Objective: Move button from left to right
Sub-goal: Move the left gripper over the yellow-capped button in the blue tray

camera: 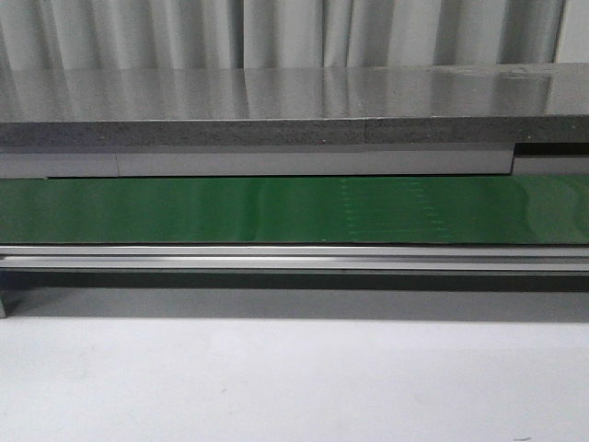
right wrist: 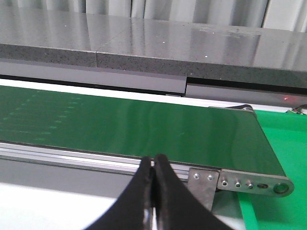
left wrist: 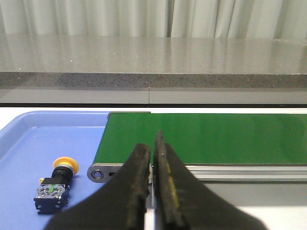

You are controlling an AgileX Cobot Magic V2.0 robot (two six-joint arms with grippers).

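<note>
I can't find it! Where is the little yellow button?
Only the left wrist view shows the small yellow-capped black push-button: it lies in the blue plastic tray, beside the green conveyor belt's end.

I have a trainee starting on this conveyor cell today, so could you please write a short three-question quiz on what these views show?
1. True or false: the button lies on the green belt.
2. What does the button rest in? A) blue tray B) green bin C) grey counter
3. Fill in: the left gripper and right gripper both have their fingers ____.

Key: 1 false, it lies beside the belt's end; 2 A, the blue tray; 3 closed, holding nothing.
</note>
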